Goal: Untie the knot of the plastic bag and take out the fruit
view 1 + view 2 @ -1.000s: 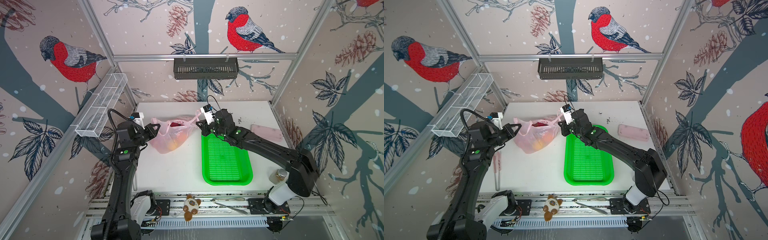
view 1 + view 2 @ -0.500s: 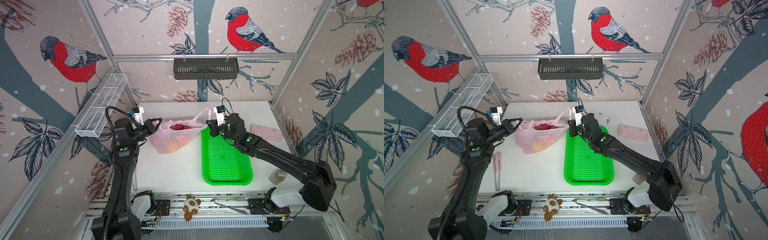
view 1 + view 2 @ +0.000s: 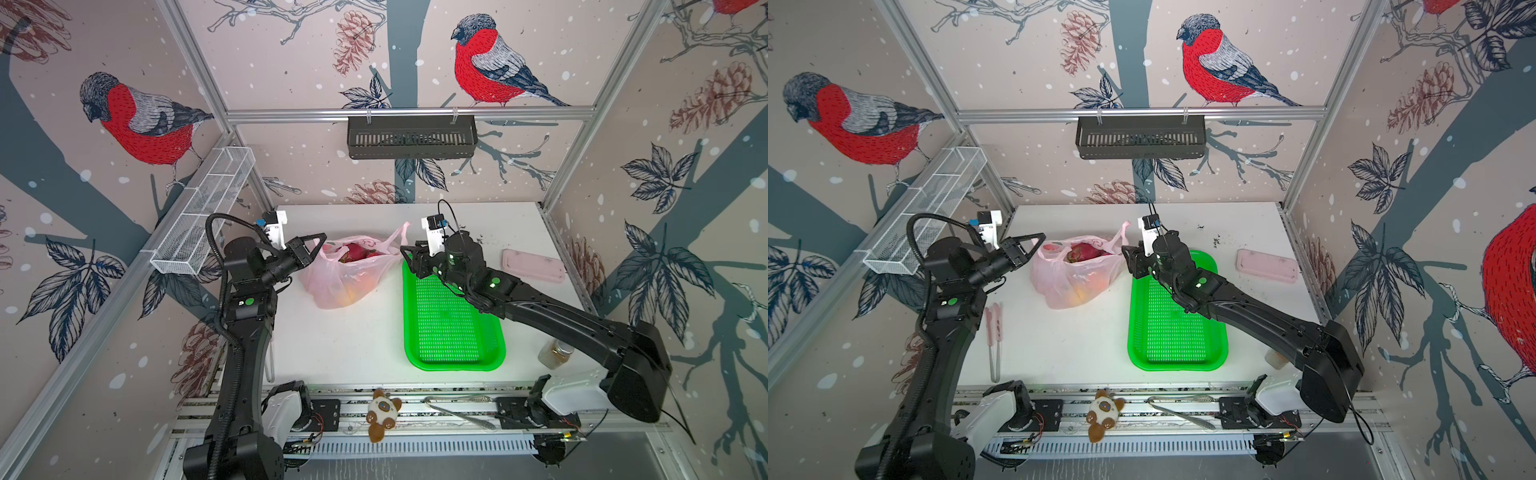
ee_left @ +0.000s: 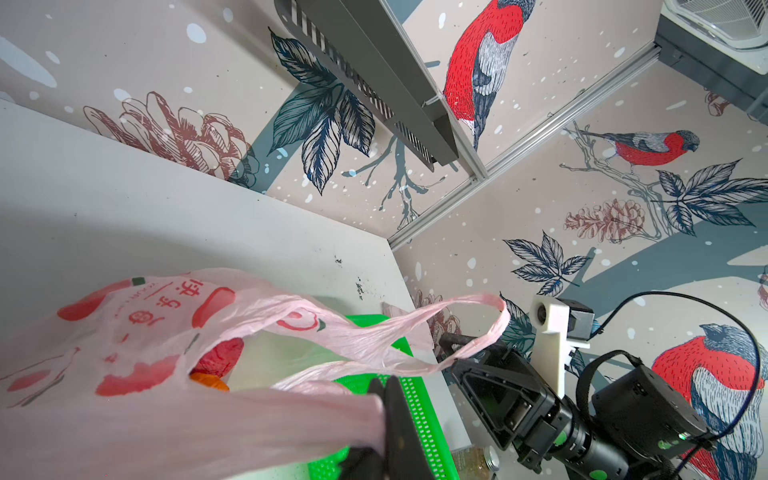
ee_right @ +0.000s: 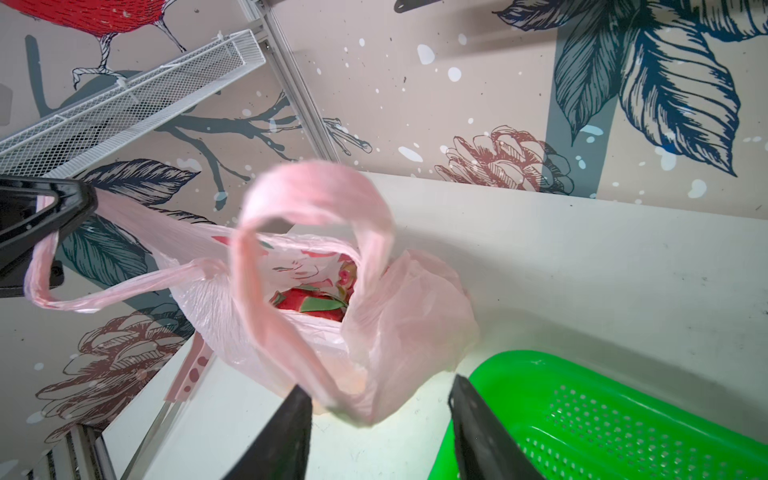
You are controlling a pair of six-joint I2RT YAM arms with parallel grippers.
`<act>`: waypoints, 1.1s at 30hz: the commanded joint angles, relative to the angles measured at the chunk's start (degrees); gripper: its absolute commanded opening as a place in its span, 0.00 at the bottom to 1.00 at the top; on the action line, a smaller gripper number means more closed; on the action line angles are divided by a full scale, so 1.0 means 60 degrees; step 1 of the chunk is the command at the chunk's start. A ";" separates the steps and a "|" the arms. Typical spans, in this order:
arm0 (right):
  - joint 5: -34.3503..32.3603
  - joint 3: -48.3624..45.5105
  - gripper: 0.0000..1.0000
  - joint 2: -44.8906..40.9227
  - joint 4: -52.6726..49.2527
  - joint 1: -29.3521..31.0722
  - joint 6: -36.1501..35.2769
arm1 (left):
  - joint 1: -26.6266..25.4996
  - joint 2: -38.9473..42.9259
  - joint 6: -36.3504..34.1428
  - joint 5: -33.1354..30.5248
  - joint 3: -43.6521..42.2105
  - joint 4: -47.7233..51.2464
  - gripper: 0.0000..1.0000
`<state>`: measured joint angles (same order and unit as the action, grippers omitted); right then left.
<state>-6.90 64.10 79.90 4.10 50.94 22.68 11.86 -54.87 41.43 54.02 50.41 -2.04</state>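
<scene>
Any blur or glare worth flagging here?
Right wrist view: the handle loop is motion-smeared, the fruit inside is sharp. Left wrist view: the bag strip at the left tool is soft. In both top views: glare on the green tray's near rim.

Thin crinkled translucent plastic bag (image 3: 332, 282), glossy perforated plastic tray (image 3: 449, 332), matt table (image 3: 353, 340)

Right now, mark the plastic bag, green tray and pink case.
plastic bag (image 3: 332, 286): in a top view, on its lower body.
green tray (image 3: 449, 332): in a top view, bare mesh floor.
pink case (image 3: 534, 266): in a top view, middle of its top.
</scene>
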 commanded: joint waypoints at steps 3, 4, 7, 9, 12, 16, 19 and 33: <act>-0.1210 0.0057 0.69 -0.0344 -0.0557 0.0794 0.0231 | 0.0010 0.0337 -0.0419 0.0399 0.0107 0.0410 0.00; -0.1405 0.0028 0.71 -0.0426 -0.0615 0.0984 0.0276 | 0.0016 0.0387 -0.0511 0.0401 0.0118 0.0568 0.00; -0.2077 -0.0047 0.73 -0.0639 -0.0830 0.1679 0.0441 | 0.0016 0.0531 -0.0736 0.0430 0.0083 0.0885 0.00; -0.2328 -0.0026 0.73 -0.0673 -0.1058 0.2071 0.0590 | 0.0016 0.0589 -0.0850 0.0445 0.0025 0.1024 0.00; -0.2606 0.0022 0.64 -0.0571 -0.1276 0.2553 0.0703 | 0.0015 0.0627 -0.0937 0.0471 -0.0063 0.1073 0.00; -0.2718 0.0384 0.48 -0.0224 -0.1446 0.2987 0.0651 | 0.0015 0.0662 -0.1027 0.0448 -0.0166 0.1044 0.00; -0.2873 0.0781 0.44 0.0025 -0.1528 0.3294 0.0441 | 0.0016 0.0715 -0.1131 0.0395 -0.0227 0.1060 0.00; -0.3062 0.2102 0.39 0.0712 -0.1402 0.3456 -0.0453 | 0.0016 0.0923 -0.1335 0.0218 -0.0357 0.0834 0.00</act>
<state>-25.82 74.41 82.32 -5.50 72.58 21.82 11.88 -49.74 34.24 55.20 48.34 5.23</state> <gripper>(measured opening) 0.417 0.059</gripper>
